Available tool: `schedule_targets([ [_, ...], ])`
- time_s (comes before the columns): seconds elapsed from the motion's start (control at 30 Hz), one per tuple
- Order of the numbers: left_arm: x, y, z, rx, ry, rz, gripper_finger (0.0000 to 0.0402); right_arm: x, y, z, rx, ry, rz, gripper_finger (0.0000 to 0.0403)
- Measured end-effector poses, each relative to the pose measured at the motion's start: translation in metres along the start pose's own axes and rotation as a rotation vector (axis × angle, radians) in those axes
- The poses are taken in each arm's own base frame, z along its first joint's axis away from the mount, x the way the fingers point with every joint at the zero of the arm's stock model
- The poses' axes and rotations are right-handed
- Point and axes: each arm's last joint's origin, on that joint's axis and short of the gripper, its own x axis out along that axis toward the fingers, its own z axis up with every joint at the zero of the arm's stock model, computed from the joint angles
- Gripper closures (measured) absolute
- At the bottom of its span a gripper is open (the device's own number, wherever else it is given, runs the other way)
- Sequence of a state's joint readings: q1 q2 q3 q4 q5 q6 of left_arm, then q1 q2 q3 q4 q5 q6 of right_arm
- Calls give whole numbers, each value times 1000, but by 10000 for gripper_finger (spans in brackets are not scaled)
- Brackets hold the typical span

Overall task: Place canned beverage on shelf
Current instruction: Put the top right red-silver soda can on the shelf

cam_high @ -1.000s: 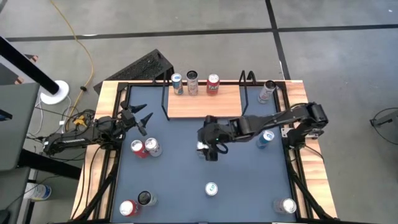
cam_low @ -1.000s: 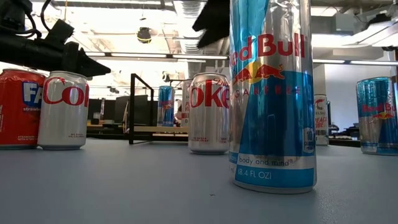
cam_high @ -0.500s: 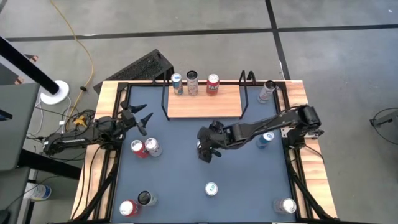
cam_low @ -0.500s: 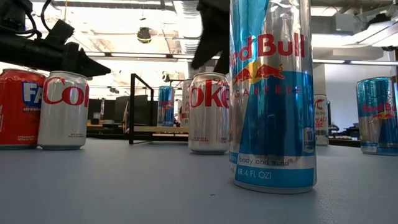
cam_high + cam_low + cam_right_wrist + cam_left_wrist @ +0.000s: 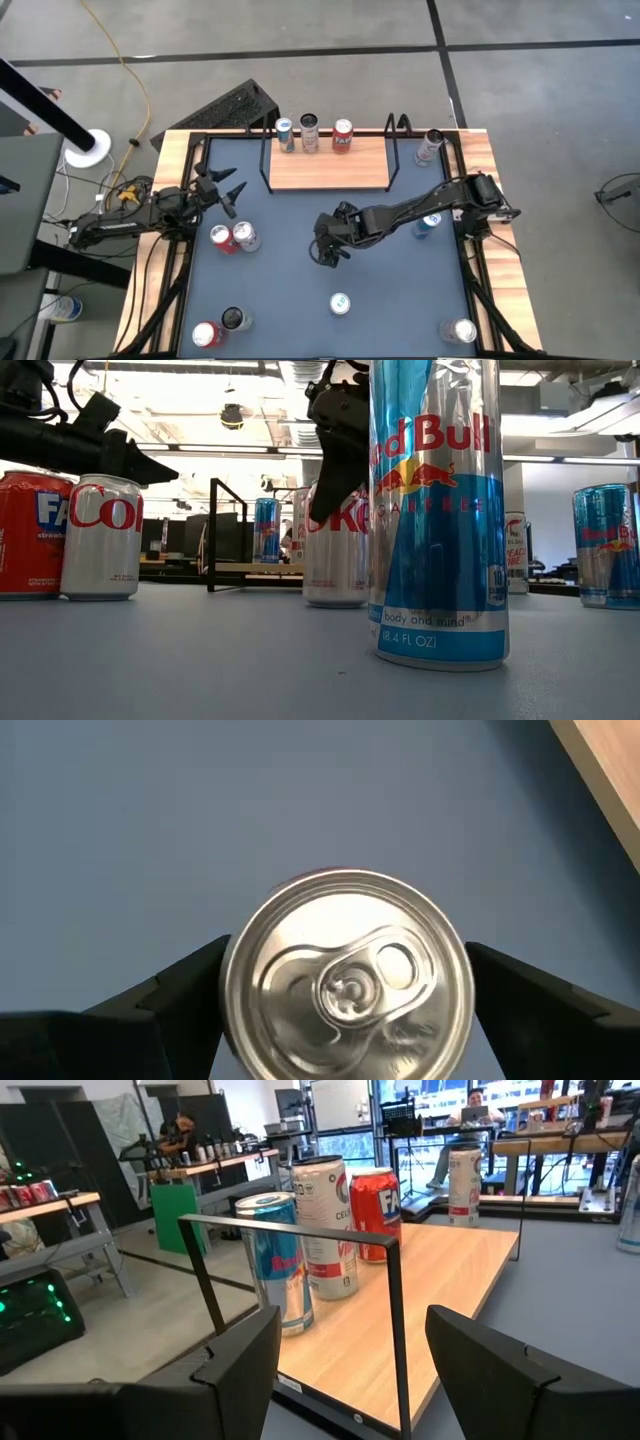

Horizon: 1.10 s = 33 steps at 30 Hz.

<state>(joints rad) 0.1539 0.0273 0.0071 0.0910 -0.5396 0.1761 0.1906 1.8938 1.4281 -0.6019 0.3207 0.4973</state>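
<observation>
Straddling the silver Coke can on the blue tabletop short of the shelf, the right gripper stands wide, not gripping; three cans already stand shelved.

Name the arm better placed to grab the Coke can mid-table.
Right. The right gripper hangs directly over the Coke can, fingers open on both sides. The left gripper waits near the table's left edge.
</observation>
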Motion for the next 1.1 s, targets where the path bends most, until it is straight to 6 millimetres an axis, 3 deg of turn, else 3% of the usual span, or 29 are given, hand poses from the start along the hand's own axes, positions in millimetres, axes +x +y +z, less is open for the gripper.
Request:
schedule_targets([
  [0.3,0,0,0,0,0,-1,162,-16,-5,0,-60,25,10,155],
  [0.47,0,0,0,0,0,-1,162,-40,-20,8,-178,34,6,156],
  [0.6,0,0,0,0,0,-1,162,-68,-49,15,-213,31,-21,156],
  [0.8,0,0,0,0,0,-1,162,-102,-108,29,-266,-1,-74,136],
  [1.1,0,0,0,0,0,-2,162,-103,-216,41,-267,-16,24,132],
])
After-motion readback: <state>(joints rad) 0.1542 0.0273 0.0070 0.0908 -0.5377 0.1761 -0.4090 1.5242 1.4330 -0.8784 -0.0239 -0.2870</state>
